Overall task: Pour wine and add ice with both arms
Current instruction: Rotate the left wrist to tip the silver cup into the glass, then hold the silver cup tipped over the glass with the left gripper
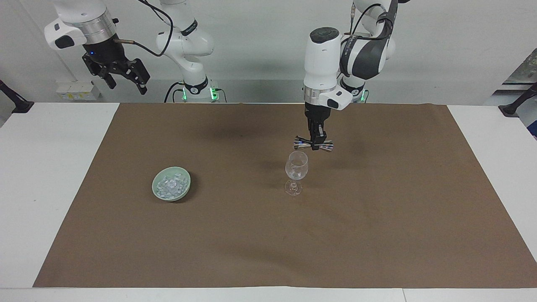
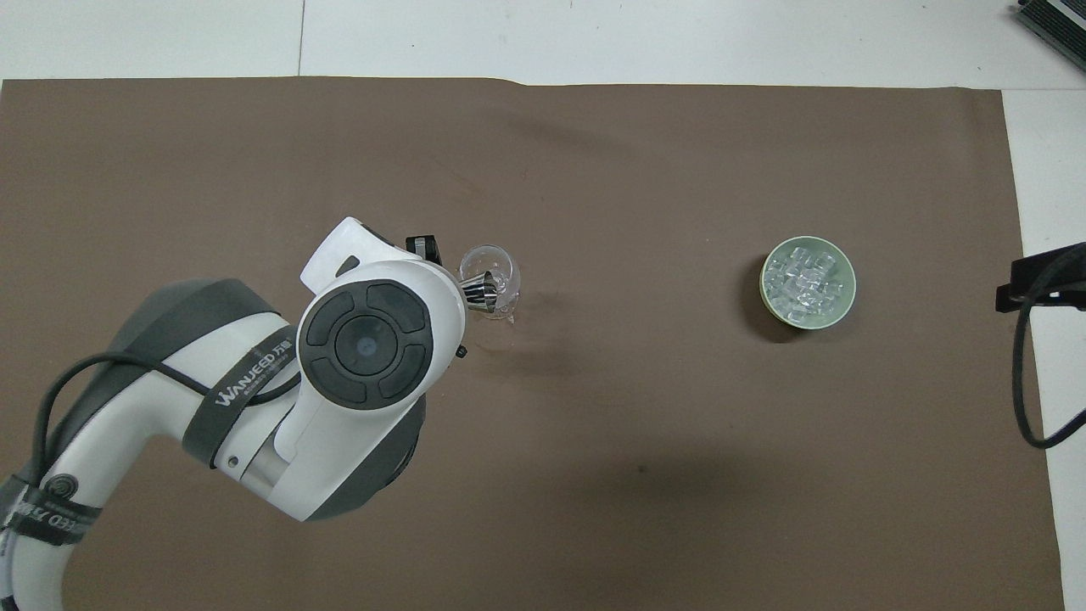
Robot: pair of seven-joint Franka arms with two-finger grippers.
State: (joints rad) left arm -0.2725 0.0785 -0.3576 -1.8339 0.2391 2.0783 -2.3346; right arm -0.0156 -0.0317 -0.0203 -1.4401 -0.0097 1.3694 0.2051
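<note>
Gripping metal jigger point(image 1: 314, 145) sideways over wine glass point(image 1: 296, 165), left claw point(image 1: 317, 141); right claw point(image 1: 126, 82) raised, waiting, fingers spread.

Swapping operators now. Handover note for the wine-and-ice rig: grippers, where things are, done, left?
Left gripper: shut on the metal jigger, held sideways just above the rim of the wine glass.
Right gripper: open, empty, waiting raised above its own end of the table.
Wine glass stands upright mid-mat. Green bowl of ice sits toward the right arm's end of the brown mat.
Done: jigger picked up and tipped over the glass; whether liquid went in, I cannot tell.
Left: finish the pour, set the jigger down, move ice from bowl to glass.
</note>
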